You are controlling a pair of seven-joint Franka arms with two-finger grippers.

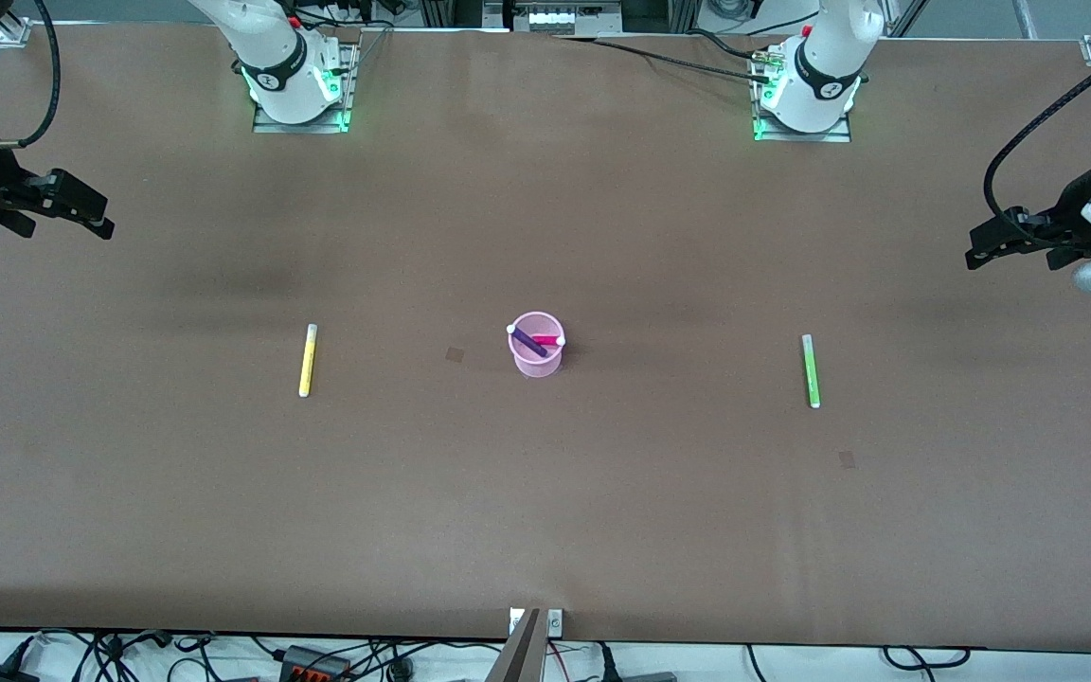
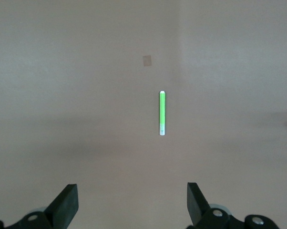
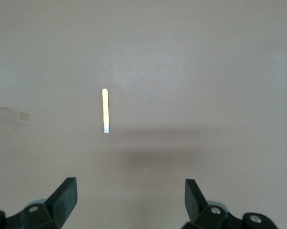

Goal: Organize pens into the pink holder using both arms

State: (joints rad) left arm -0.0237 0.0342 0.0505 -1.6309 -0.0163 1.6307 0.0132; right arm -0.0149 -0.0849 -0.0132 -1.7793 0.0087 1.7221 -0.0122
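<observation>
The pink holder (image 1: 536, 345) stands upright mid-table with the purple pen (image 1: 527, 340) and the magenta pen (image 1: 546, 339) inside it. The yellow pen (image 1: 307, 360) lies flat toward the right arm's end; it also shows in the right wrist view (image 3: 105, 110). The green pen (image 1: 810, 370) lies flat toward the left arm's end; it also shows in the left wrist view (image 2: 162, 113). My right gripper (image 1: 102, 224) is open and empty, up over the table's edge at its own end; its jaws (image 3: 130, 196) are wide apart. My left gripper (image 1: 974, 258) is open and empty over the table at its end (image 2: 132, 200).
The brown table (image 1: 545, 493) carries two small darker square marks, one beside the holder (image 1: 455, 354) and one nearer the front camera than the green pen (image 1: 847, 459). Cables run along the table's near edge.
</observation>
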